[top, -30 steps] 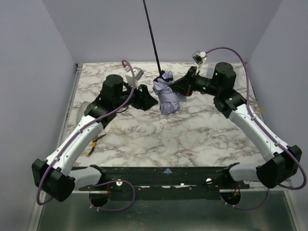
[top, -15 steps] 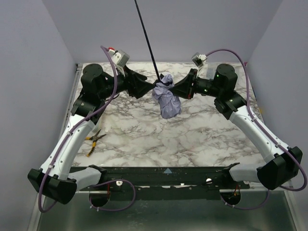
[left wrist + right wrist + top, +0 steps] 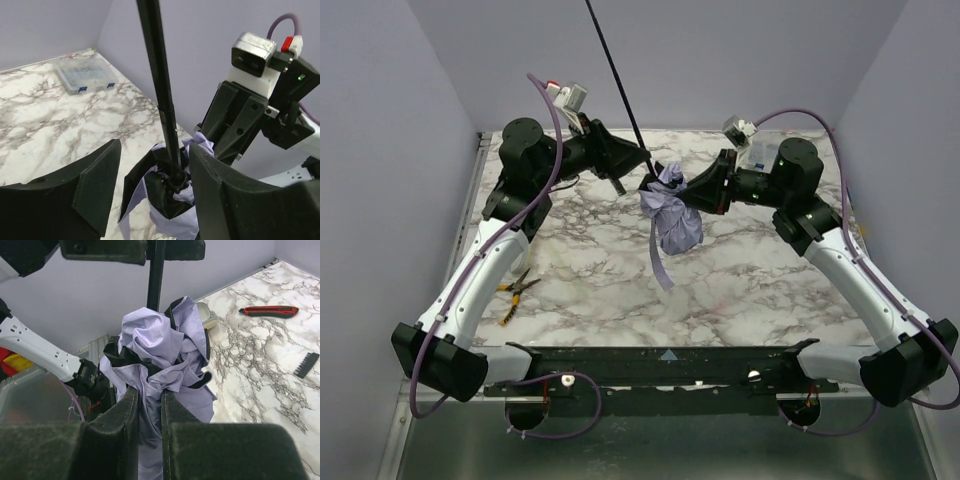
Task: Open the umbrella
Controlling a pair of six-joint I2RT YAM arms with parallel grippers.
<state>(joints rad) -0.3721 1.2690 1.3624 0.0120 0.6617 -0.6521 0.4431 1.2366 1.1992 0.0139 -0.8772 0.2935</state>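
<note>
Gripping claw: we see the right claw (image 3: pixel 149 400) clamped on the umbrella (image 3: pixel 672 222), fingers (image 3: pixel 120 415) pinched together on a fold of lavender fabric near the top of the bundle.
Left claw: the left claw (image 3: pixel 155 160) stands apart, one finger on each side of the shaft (image 3: pixel 160 85). We see a gap on both sides and no contact with it.
Umbrella position: over the far middle of the desk (image 3: pixel 750 290), between the two claws, with the left claw around its shaft just above the canopy and the right claw on it.
Umbrella state: closed. The canopy (image 3: pixel 160 350) is bunched into a crumpled lavender lump with the black lining showing in the folds.
Long axis: roughly upright, tilted. From above, the shaft runs from the bundle up and toward the far left and leaves the frame at its upper edge.
Pointing: the shaft end points up and the canopy end points down toward the desk.
Strap: a loose lavender strap (image 3: pixel 660 265) hangs from the bundle toward the near side.
Desk contact: the bottom of the bundle does not touch the desk.
Nearby, left side: yellow-handled pliers (image 3: pixel 515 290) lie on the desk well apart from the umbrella. A clear box (image 3: pixel 85 77) sits at the far edge.
Nearby, right wrist view: a red and black utility knife (image 3: pixel 270 311) and a white cup (image 3: pixel 206 315) sit on the desk behind the bundle.
</note>
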